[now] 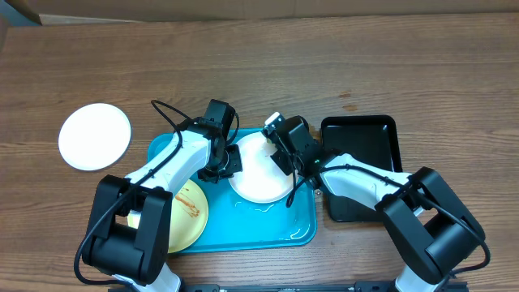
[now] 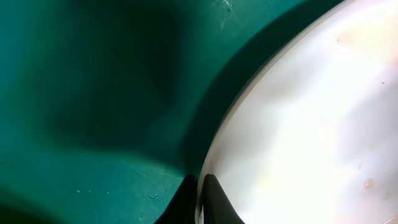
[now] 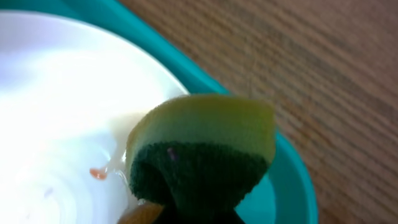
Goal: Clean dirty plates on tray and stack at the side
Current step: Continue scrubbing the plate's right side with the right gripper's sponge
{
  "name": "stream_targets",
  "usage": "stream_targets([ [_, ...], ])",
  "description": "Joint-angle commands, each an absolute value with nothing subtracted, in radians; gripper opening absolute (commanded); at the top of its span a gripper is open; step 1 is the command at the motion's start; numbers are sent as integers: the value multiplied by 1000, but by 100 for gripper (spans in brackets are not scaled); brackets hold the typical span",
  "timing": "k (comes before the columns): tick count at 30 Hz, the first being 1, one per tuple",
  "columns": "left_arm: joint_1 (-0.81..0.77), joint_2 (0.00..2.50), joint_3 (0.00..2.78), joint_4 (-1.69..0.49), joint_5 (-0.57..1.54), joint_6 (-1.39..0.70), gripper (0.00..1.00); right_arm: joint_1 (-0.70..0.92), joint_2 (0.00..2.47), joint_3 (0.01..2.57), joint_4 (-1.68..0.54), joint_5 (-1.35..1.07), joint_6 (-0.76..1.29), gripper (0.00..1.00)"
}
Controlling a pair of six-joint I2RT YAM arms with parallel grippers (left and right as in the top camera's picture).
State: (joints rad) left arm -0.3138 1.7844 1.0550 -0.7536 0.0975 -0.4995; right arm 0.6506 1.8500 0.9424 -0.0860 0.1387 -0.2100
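While the left gripper (image 2: pixel 200 198) pinches the plate (image 2: pixel 311 112) by its rim and the right gripper (image 1: pixel 280 156) clamps the sponge (image 3: pixel 205 137), firm scrubbing may pull that rim free

Table (image 1: pixel 324 65): matt wood grain. Tray (image 1: pixel 302 217): glossy smooth plastic. White plate (image 1: pixel 255 174): smooth, shiny. Sponge (image 3: pixel 205 124): yellow foam, rough green face.

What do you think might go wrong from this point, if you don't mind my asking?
1. The left gripper pinches only the thin rim of the white plate on the tray; scrubbing may make it slip.
2. A red speck beside the sponge in the right gripper could be missed.
3. The yellow-green plate, still smeared, lies close by the left arm and might get bumped.
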Motion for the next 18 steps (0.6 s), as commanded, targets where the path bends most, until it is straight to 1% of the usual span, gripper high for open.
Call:
stream_targets([
  [1, -313, 1797, 1046, -751, 78, -517, 4, 652, 1830, 937, -131, 168, -213, 4],
  [9, -313, 1797, 1046, -747, 78, -537, 4, 656, 1830, 937, -243, 150, -122, 4],
  [12, -313, 1797, 1046, -747, 78, -539, 4, 656, 1830, 937, -258, 79, -91, 4],
  [15, -313, 1797, 1046, -747, 78, -539, 4, 656, 1830, 937, -270, -2, -15, 4],
  [18, -313, 1797, 1046, -747, 78, -539, 4, 656, 1830, 937, -281, -15, 71, 4],
])
